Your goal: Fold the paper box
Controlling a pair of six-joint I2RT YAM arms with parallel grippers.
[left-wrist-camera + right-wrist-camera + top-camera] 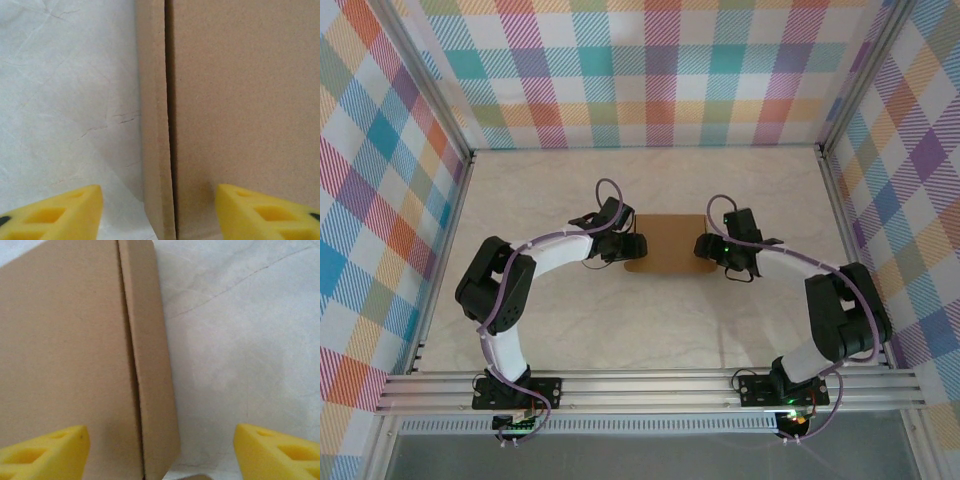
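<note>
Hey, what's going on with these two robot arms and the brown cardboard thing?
Two arms are working on a flat brown paper box in the middle of the table. The left gripper is at its left end, the right gripper at its right end. Both stand open, each straddling a side edge.

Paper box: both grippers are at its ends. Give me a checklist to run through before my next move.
1. Paper box lies flat on the table, between the two grippers: ok.
2. Left gripper open and straddling the box's side edge: ok.
3. Right gripper open and straddling the opposite edge: ok.
4. Side flaps fully tucked along the seams seen in both wrist views: cannot tell.
5. Either gripper touching the cardboard: cannot tell.
</note>
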